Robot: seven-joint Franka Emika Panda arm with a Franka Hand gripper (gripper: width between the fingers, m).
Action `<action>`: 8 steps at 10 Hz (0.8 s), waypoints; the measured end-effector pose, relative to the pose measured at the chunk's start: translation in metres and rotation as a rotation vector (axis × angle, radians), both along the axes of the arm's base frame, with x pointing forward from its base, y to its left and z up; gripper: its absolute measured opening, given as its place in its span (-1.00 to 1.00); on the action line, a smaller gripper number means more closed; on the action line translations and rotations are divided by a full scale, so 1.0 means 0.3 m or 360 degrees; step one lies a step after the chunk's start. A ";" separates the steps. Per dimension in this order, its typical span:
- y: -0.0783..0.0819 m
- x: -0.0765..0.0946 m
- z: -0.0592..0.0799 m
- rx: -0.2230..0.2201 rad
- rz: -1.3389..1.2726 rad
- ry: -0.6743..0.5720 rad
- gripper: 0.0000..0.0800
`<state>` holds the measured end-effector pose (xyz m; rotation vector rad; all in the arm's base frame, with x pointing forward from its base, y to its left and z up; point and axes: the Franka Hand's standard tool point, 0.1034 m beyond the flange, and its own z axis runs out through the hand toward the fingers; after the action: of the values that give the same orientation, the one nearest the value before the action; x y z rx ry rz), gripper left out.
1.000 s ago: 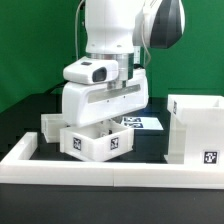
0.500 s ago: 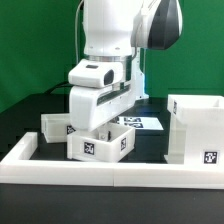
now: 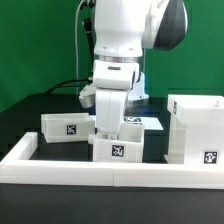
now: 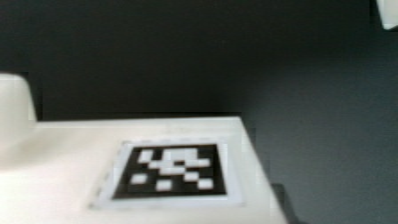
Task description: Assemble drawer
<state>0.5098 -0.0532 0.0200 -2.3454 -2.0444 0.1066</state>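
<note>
A small white drawer tray (image 3: 117, 148) with a square tag on its front stands on the black table just behind the front wall. My gripper (image 3: 112, 131) reaches down into it from above and is shut on its wall; the fingertips are hidden behind its front wall. The wrist view shows this tray's white face (image 4: 63, 150) and its tag (image 4: 173, 170) up close and blurred, with no fingers in view. A second small tray (image 3: 64, 127) stands to the exterior view's left. The tall boxy casing (image 3: 196, 130) stands at the exterior view's right, its top open.
The long low white wall (image 3: 60, 168) edges the table along the front. The marker board (image 3: 148, 122) lies flat behind the held tray. A green backdrop stands behind the arm.
The hand has turned and moved toward the exterior view's right. The tray has turned and shifted with it, closer to the casing, and its tagged face now points forward.
</note>
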 end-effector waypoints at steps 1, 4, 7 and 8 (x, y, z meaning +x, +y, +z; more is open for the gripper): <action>-0.003 -0.002 -0.002 0.0000 -0.0004 0.0002 -0.90; 0.059 0.029 0.005 -0.0007 0.0054 -0.0024 -0.90; 0.106 0.048 -0.005 -0.0004 0.0095 -0.0051 -0.90; 0.103 0.047 -0.006 -0.0004 0.0092 -0.0050 -0.90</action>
<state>0.5239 -0.0222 0.0182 -2.3047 -2.1283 0.0742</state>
